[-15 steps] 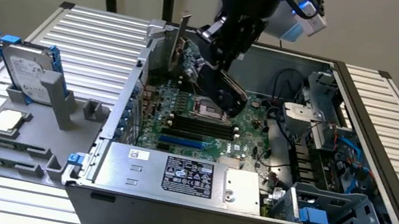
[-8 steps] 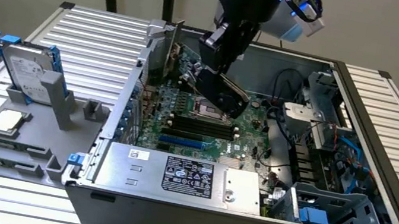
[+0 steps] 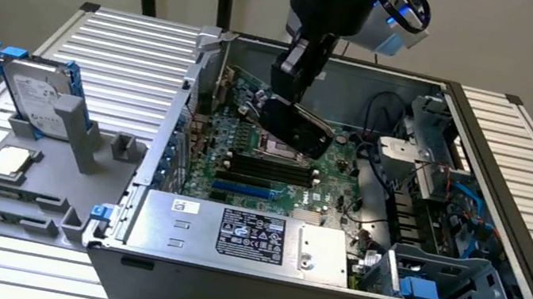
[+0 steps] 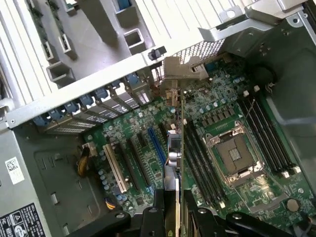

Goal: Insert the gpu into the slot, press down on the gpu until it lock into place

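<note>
The gpu (image 3: 297, 126) hangs tilted above the motherboard inside the open computer case, its black cover face toward the exterior camera. My gripper (image 3: 293, 81) is shut on its upper edge. In the wrist view the gpu (image 4: 174, 148) appears edge-on between my fingers (image 4: 150, 217), its silver end bracket (image 4: 180, 74) reaching toward the case's rear wall. The bright-blue slot (image 4: 157, 145) lies on the board just beside the card's edge line, with the card still above it. In the exterior view the slot (image 3: 241, 190) sits nearer the power supply than the card does.
Black memory slots (image 3: 263, 169) and the CPU socket (image 4: 234, 155) lie beside the card. A white slot (image 4: 116, 168) runs parallel to the blue one. The power supply (image 3: 242, 234) is at the case rear. A grey hard drive with blue rails (image 3: 40, 94) stands on the fixture outside.
</note>
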Controlling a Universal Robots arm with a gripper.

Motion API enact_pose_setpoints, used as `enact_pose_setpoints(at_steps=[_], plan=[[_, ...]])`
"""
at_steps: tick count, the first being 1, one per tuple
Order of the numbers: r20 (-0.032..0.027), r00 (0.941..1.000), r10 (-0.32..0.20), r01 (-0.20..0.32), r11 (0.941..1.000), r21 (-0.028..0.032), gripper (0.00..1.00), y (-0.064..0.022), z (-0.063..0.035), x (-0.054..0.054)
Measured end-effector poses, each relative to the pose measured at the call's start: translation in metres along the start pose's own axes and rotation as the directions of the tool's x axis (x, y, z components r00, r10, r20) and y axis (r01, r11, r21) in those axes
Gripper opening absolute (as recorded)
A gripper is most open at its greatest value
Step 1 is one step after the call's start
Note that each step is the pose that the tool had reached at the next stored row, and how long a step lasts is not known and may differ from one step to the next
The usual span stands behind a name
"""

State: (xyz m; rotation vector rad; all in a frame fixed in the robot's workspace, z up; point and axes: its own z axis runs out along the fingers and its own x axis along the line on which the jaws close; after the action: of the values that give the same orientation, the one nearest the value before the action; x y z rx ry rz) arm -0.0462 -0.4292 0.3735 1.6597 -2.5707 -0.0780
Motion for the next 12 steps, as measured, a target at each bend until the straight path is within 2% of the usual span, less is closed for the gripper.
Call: enact_pose_setpoints(at_steps=[3, 6, 10, 12], plan=[[-0.0048, 0.9985, -0.054, 0.054, 0.9986, 0.0021, 0.26, -0.0002, 0.0022, -0.0001], [-0.0095, 0.9941, -0.108, 0.108, 0.9942, 0.0043, 0.26, -0.0004, 0.0043, -0.0002], [-0.015, 0.9838, -0.179, 0.179, 0.9838, 0.01, 0.26, -0.0005, 0.0067, -0.0002], [-0.0168, 0.9767, -0.214, 0.214, 0.9766, 0.0178, 0.26, -0.0006, 0.0077, -0.0003]])
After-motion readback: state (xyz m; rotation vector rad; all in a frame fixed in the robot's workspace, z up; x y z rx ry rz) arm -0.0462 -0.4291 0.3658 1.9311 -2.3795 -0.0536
